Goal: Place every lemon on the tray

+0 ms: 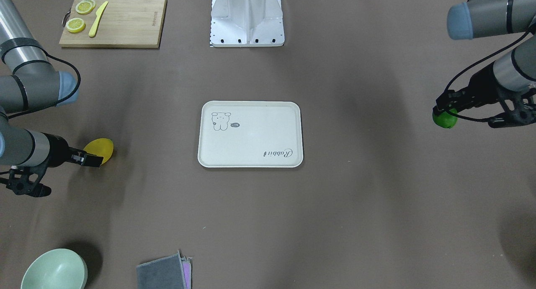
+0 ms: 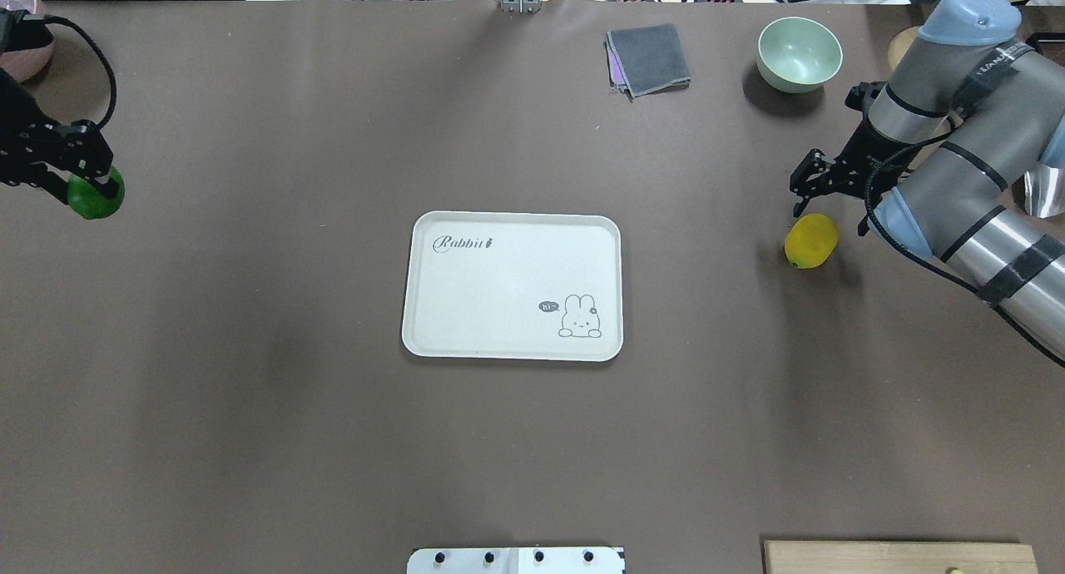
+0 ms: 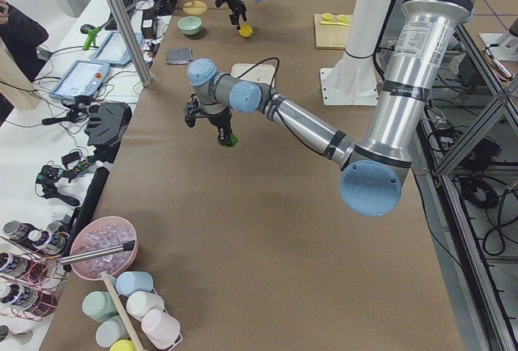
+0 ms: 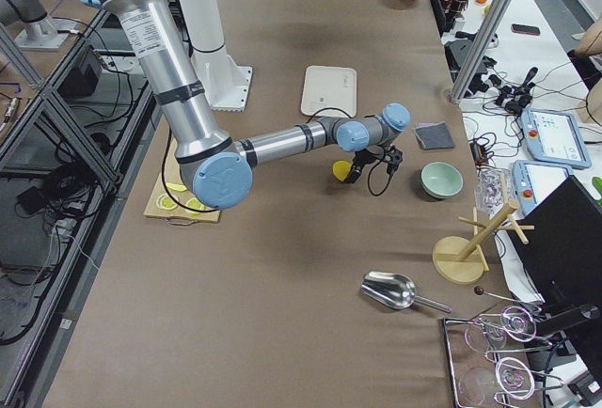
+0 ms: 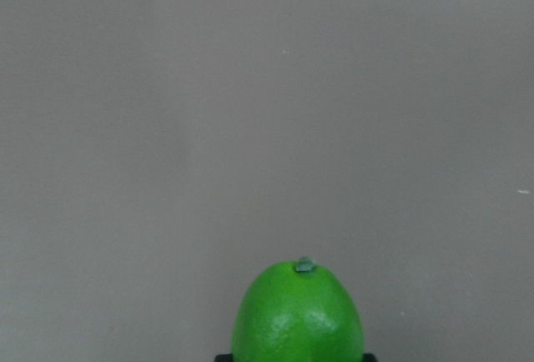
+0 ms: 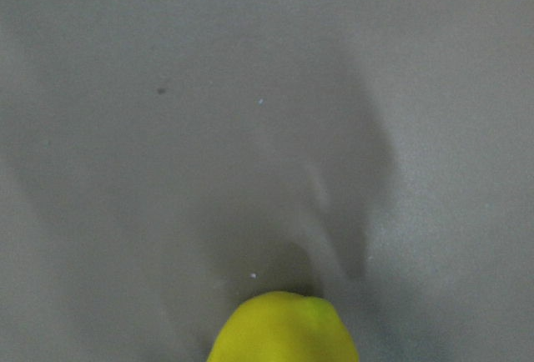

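Note:
The off-white tray (image 1: 268,134) (image 2: 499,287) lies in the middle of the table with nothing on it. The green lemon (image 1: 445,119) (image 2: 96,198) is held above the table far to the robot's left. My left gripper (image 1: 444,109) (image 2: 83,185) stands over it with a finger on each side, shut on it. It fills the bottom of the left wrist view (image 5: 298,316). The yellow lemon (image 1: 99,149) (image 2: 811,241) lies on the table far to the robot's right. My right gripper (image 1: 93,159) (image 2: 807,193) is open just beside and above it, not holding it. Only the lemon's tip shows in the right wrist view (image 6: 284,329).
A wooden cutting board (image 1: 125,25) with lemon slices (image 1: 76,25) and a yellow knife (image 1: 98,19) is near the robot's base (image 1: 247,21). A pale green bowl (image 2: 799,54) and a folded grey cloth (image 2: 649,58) lie at the far edge, on the right arm's side.

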{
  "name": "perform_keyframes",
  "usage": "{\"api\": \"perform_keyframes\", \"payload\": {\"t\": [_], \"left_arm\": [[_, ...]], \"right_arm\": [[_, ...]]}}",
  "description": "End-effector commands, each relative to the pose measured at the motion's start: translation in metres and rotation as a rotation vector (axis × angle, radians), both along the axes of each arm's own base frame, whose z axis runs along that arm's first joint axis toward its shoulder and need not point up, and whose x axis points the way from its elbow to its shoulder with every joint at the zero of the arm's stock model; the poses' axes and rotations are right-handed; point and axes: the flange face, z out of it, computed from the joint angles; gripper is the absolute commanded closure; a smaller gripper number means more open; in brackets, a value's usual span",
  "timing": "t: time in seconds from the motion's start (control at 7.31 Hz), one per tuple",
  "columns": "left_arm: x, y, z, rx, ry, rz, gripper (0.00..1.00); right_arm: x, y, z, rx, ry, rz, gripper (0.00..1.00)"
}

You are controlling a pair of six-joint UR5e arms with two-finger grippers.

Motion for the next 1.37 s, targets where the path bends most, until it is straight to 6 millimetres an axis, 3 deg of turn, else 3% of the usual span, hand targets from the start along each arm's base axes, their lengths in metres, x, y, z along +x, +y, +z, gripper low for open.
{"api": "perform_keyframes", "payload": {"t": [0.0, 0.41, 0.55, 0.68, 0.82, 0.96, 1.09, 1.23], "left_arm": [[-0.001, -0.013, -0.039, -0.01, -0.006, -0.009, 1.0], [0.015, -0.045, -0.069, 0.06, -0.073, 0.001, 1.0], [0.023, -0.056, -0.093, 0.091, -0.072, 0.002, 1.0], [0.041, -0.056, -0.11, 0.106, -0.069, 0.019, 1.0], [0.046, -0.06, -0.133, 0.1, -0.072, 0.022, 1.0], [0.053, -0.07, -0.143, 0.098, -0.082, 0.017, 1.0], [0.074, -0.09, -0.165, 0.106, -0.104, 0.013, 1.0], [0.108, -0.082, -0.193, 0.087, -0.092, 0.01, 1.0]], "right_arm": [[-0.013, 0.004, 0.001, 0.0, -0.002, -0.025, 0.02], [-0.028, 0.012, 0.008, -0.01, 0.004, -0.053, 0.09], [-0.029, 0.012, 0.009, -0.009, -0.006, -0.066, 0.33], [-0.029, 0.013, 0.006, -0.023, -0.031, -0.072, 0.7], [-0.029, 0.01, 0.001, -0.017, -0.035, -0.07, 0.79], [-0.025, 0.001, -0.011, 0.0, -0.045, -0.058, 0.79], [-0.023, -0.007, -0.035, 0.038, -0.07, -0.051, 0.78], [-0.027, -0.02, -0.069, 0.087, -0.099, -0.048, 0.78]]}}
